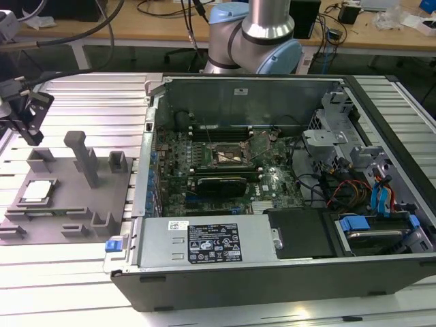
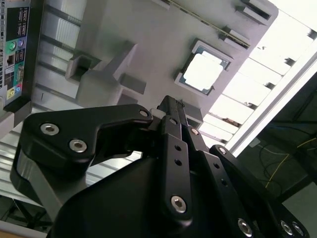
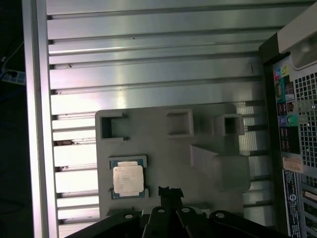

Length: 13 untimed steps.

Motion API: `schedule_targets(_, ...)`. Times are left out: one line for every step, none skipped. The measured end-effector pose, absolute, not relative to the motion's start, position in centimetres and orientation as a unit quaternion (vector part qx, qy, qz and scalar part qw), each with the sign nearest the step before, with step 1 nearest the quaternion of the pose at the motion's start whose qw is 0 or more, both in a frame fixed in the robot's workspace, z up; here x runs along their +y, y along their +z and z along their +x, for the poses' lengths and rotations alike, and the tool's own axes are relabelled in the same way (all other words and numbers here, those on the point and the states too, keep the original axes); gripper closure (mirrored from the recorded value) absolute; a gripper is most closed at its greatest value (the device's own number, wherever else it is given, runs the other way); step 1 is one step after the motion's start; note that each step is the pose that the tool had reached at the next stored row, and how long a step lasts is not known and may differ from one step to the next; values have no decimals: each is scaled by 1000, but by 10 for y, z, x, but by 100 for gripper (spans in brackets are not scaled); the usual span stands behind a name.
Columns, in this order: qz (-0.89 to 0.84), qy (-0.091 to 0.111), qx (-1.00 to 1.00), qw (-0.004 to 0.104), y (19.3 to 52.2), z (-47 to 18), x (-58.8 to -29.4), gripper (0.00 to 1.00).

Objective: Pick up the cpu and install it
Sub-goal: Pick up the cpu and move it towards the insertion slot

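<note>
Slatted worktop [image 1: 75,272] carries a grey fixture [image 1: 75,208] whose recess holds the untouched cpu [image 1: 37,192], the gripper [image 1: 26,117] hovering near it with jaws closed on nothing: the pick-up is in hand, and I judge a grasp needs them opened squarely over the chip.

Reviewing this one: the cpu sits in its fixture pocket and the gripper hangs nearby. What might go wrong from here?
1. The gripper looks offset from the cpu, not over it; an off-centre descent might strike the pocket rim of the grey fixture plate and tilt the chip.
2. The tall post stands between the cpu and the computer case; a low carry might clip it.
</note>
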<state>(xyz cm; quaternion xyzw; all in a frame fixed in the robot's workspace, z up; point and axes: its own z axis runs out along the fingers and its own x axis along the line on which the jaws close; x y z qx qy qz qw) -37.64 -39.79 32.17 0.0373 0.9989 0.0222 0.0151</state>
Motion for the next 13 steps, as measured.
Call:
schedule_targets(37,22,999,15,321,-377,-398,89)
schedule_targets(37,22,999,15,321,-377,-398,89)
schedule_targets(37,22,999,15,321,-377,-398,89)
schedule_targets(37,22,999,15,321,-377,-398,89)
schedule_targets(37,22,999,15,321,-377,-398,89)
schedule_targets(37,22,999,15,321,-377,-398,89)
schedule_targets(37,22,999,15,321,-377,-398,89)
schedule_targets(37,23,999,15,321,-377,-398,89)
schedule_targets(37,23,999,15,321,-378,-398,89)
schedule_targets(37,23,999,15,320,-378,-398,89)
schedule_targets(37,23,999,15,320,-379,-398,89)
schedule_targets(37,23,999,15,319,-379,-398,89)
schedule_targets(37,22,999,15,318,-380,-398,89)
